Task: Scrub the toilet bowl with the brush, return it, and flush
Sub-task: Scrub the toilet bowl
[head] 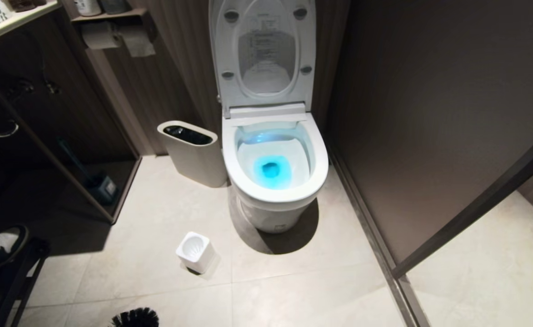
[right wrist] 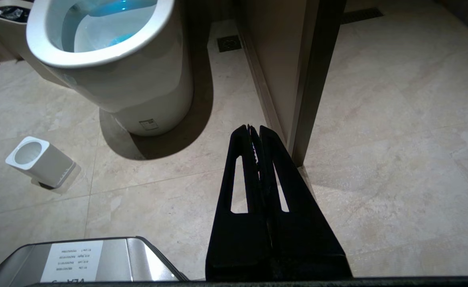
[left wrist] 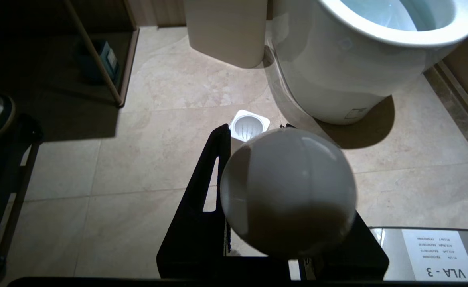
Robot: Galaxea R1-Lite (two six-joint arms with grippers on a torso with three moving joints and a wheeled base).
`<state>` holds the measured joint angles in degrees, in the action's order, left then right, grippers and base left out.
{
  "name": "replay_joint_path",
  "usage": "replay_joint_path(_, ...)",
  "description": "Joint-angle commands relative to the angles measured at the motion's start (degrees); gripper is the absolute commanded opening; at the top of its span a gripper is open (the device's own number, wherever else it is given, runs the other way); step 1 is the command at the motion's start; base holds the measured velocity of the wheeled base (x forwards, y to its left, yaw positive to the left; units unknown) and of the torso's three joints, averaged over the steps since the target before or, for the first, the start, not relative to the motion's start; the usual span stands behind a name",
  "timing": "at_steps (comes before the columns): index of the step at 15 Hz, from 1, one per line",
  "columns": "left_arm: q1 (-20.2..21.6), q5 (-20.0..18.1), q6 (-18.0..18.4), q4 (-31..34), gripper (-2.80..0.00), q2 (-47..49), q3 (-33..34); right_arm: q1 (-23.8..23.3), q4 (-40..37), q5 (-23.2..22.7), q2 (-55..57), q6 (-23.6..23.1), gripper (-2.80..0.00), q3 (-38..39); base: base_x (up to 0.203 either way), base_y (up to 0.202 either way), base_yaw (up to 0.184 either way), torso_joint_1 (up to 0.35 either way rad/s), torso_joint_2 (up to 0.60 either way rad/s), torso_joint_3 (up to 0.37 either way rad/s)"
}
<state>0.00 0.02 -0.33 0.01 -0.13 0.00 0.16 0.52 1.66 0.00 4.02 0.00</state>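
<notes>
Brush (head: pixel 134 317) handle gripped in left tool (left wrist: pixel 257 159), right tool (right wrist: pixel 254 137) closed empty, toilet bowl (head: pixel 275 190) lid raised

The left gripper (left wrist: pixel 253 135) points down toward the floor (left wrist: pixel 138 167), its black fingers (left wrist: pixel 208 187) closed on the brush (left wrist: pixel 287 191), whose rounded white handle end fills the space between them in the left wrist view. In the head view only the black bristles of the brush show, low over the floor. The right gripper (right wrist: pixel 253 131) also hangs pointing down at the floor, its two fingers pressed together with nothing between them.
</notes>
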Motion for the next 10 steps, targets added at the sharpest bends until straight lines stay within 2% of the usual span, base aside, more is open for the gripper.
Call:
replay_joint_path(1,0.00,0.03,-0.02,-0.01,-2.80,0.13,0.00,0.02,0.00,0.01,0.00,0.02,-2.80,0.00,0.000,0.000,0.000,0.000,0.00,0.199)
replay_joint_path(10,0.00,-0.02,-0.02,-0.01,-2.80,0.13,0.00,0.02,0.00,0.01,0.00,0.02,-2.80,0.00,0.000,0.000,0.000,0.002,0.00,0.203)
